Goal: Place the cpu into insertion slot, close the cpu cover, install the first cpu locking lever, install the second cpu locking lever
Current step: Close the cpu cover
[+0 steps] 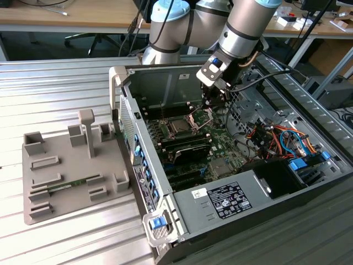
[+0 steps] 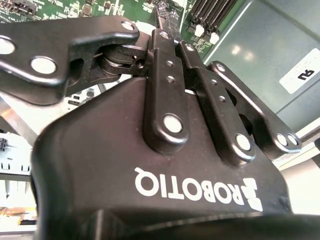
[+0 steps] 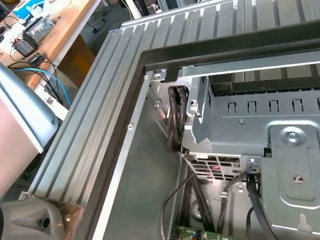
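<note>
In the exterior view my gripper (image 1: 212,105) reaches down into the open computer case, just above the green circuit board (image 1: 220,144). The cpu cover (image 1: 201,115), a silver frame, stands tilted up right below the fingertips; whether they touch it I cannot tell. Beside it, toward the exterior view's left, lies the insertion slot (image 1: 179,126), a square socket with a silver rim and a dark grey square inside; whether that square is the cpu I cannot tell. In the second wrist view the gripper (image 2: 167,25) has its black fingers (image 2: 161,50) pressed together, with nothing visible between them.
Black memory slots (image 1: 185,148) lie beside the socket. Orange and blue cables (image 1: 276,138) and a power supply (image 1: 226,199) crowd the case's near end. A grey fixture block (image 1: 71,171) stands outside on the ribbed metal table. The first wrist view shows a metal drive cage (image 3: 250,125) and black cables (image 3: 175,120).
</note>
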You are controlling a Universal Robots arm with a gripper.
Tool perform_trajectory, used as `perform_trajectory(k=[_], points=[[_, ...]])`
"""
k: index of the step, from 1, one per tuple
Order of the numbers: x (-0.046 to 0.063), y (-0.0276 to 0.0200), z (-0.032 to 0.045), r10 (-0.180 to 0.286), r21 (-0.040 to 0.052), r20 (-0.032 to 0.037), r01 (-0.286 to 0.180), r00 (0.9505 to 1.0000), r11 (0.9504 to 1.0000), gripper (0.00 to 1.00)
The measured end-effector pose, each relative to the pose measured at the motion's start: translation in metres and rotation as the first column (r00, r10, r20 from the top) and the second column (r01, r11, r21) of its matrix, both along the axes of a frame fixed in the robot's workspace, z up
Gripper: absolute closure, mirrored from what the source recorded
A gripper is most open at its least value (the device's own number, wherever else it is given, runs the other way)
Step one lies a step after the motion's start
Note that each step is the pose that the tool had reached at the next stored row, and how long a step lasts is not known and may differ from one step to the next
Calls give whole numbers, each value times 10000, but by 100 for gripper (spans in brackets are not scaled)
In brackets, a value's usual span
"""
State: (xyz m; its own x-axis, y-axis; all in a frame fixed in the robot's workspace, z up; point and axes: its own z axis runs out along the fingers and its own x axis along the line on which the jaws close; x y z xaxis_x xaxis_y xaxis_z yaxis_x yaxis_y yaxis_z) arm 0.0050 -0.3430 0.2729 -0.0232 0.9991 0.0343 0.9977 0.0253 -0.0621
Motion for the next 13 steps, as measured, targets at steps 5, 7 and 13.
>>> perform_trajectory(k=[5, 7, 13], points=[[53, 0, 0, -1, 1, -30, 1, 10000, 10000, 90], [69, 0, 0, 0, 1, -38, 0, 10000, 10000, 90], [106, 0, 0, 0, 0, -54, 0, 10000, 10000, 90]])
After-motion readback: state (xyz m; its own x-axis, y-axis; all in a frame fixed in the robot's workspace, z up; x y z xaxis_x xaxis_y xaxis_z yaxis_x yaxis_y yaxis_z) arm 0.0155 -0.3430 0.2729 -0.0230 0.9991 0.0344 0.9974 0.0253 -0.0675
